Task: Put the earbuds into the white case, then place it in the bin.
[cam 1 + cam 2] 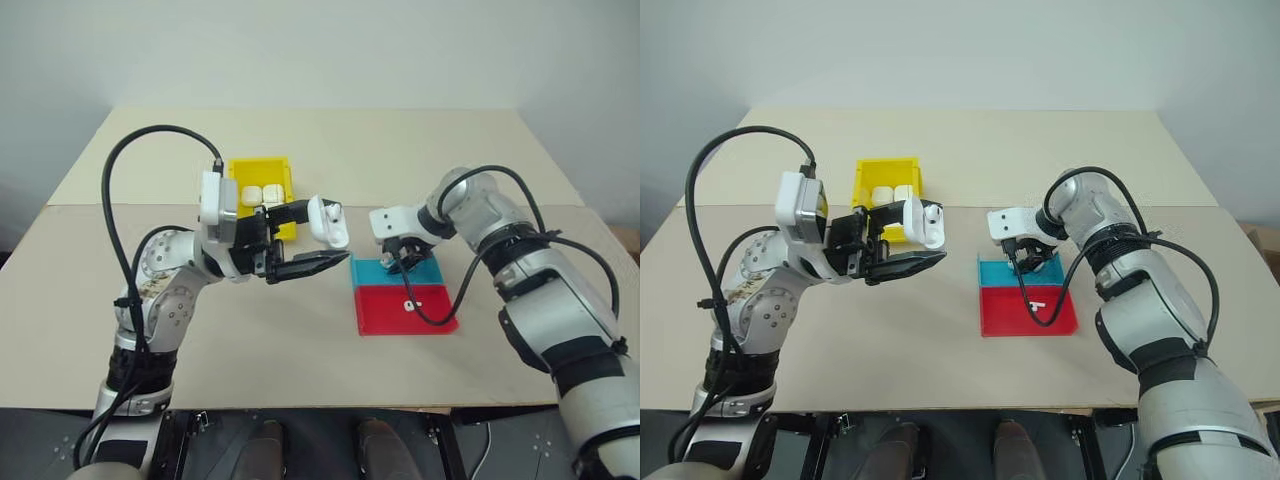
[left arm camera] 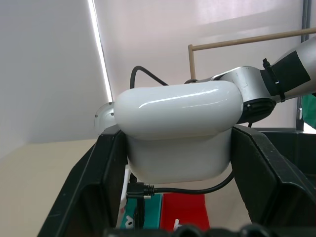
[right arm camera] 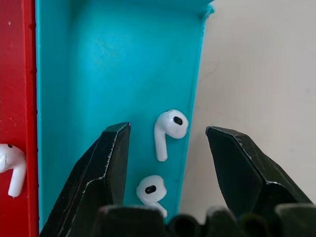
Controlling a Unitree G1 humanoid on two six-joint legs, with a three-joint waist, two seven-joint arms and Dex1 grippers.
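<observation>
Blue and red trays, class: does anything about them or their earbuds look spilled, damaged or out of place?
Nothing stands out. Two earbuds lie loose in the blue tray beside its wall and one earbud lies in the red tray; none is spilled on the table. The right gripper hangs open over the blue tray.

No text, label, brand, number or sign can be read on anything here, neither on the trays, the cases, nor beside either pincer.
</observation>
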